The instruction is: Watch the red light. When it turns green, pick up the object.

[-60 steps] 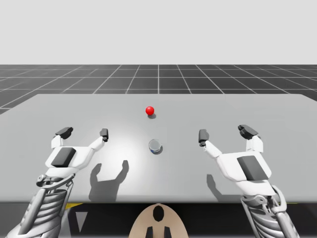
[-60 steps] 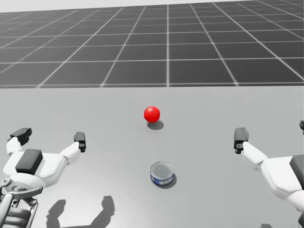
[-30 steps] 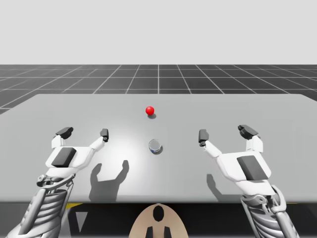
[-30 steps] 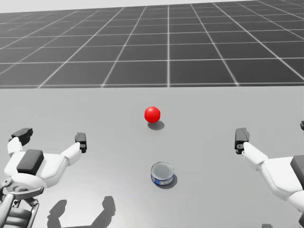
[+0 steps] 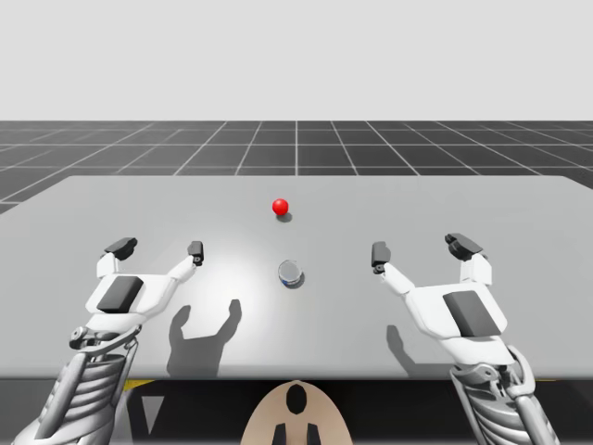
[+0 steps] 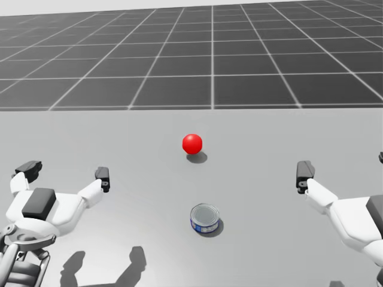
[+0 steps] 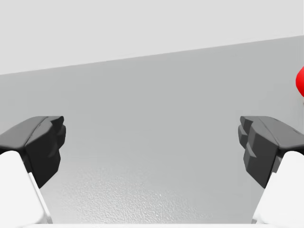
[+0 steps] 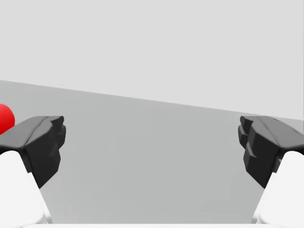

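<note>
Nearest, at the left side of the grey table [image 5: 519,199]: left gripper [image 5: 157,247], released, the two dark fingertips held wide apart above the surface, with its shadow on the near part of the table. At the right side, about equally near: right gripper [image 5: 422,248], also released, fingers spread wide in the same manner. Between the two grippers and a little farther: a small round can [image 6: 204,219], low, blue at the side and silver at the top, standing upright on the table, well apart from both grippers and touched by neither. Farther behind the can, close to the middle line of the table: the red light [image 6: 192,143], a small ball resting on the surface, red in colour, not green. In the left wrist view, bare table ahead of the open fingers, the red light far ahead and out to the side of one finger; in the right wrist view, the same, beside the other side's finger. Beyond the far table edge: a dark floor [image 5: 296,144] with a grid of pale lines
</note>
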`<state>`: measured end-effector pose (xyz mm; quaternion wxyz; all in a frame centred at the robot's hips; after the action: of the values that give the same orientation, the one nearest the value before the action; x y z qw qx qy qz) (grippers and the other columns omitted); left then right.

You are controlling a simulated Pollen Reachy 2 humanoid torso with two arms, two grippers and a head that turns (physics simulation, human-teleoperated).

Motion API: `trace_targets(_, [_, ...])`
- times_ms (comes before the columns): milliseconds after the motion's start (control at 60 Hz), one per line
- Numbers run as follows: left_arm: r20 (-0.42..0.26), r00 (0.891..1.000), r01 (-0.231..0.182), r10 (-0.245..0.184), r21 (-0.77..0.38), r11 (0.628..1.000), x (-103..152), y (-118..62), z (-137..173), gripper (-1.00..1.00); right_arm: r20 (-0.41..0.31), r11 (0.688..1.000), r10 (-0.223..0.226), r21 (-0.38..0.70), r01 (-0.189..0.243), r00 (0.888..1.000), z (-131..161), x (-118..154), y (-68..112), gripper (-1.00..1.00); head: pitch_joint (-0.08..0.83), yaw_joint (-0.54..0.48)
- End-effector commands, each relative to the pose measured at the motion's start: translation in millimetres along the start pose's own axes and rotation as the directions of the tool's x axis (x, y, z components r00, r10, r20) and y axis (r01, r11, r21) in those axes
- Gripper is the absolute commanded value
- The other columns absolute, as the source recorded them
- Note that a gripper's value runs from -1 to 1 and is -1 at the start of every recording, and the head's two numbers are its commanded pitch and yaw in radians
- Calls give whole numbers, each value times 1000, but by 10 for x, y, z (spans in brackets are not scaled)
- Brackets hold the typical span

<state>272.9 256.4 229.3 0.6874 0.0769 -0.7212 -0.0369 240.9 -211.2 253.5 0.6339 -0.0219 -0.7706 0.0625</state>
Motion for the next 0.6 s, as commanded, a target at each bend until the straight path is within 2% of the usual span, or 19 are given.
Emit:
trace_targets(17, [0, 1000, 1, -1, 0, 1000, 0, 1, 0, -1000, -2, 1000, -11, -3, 11, 1000, 3, -4, 18, -1000, 424, 77])
trace_targets(600, [0, 1000, 2, -2, -2, 1000, -2, 0, 1, -1000, -2, 1000, -10, -3, 10, 1000, 6, -4, 21, -1000, 443, 72])
